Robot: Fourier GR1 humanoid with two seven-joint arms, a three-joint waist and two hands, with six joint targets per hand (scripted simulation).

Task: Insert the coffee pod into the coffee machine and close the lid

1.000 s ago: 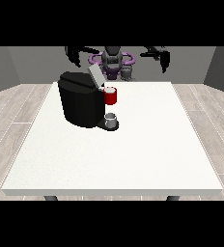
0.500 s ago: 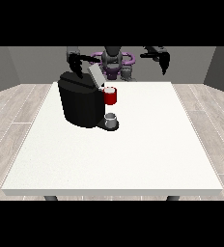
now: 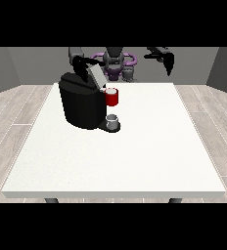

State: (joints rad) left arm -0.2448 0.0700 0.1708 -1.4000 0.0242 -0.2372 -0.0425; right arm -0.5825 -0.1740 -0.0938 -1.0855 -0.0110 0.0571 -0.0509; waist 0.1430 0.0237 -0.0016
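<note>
Coffee machine at ten o'clock on the white table, one hand at its top, the other raised clear.

The black machine stands toward the table's ten o'clock, its grey lid tilted up. The hand at the view's left sits at the machine's twelve o'clock, right by the lid; I cannot tell how its fingers lie. At the machine's three o'clock is a red thing at the machine, and below it a grey cup on the base. The hand at the view's right hangs at one o'clock, fingers pointing down, relaxed, holding nothing.
</note>
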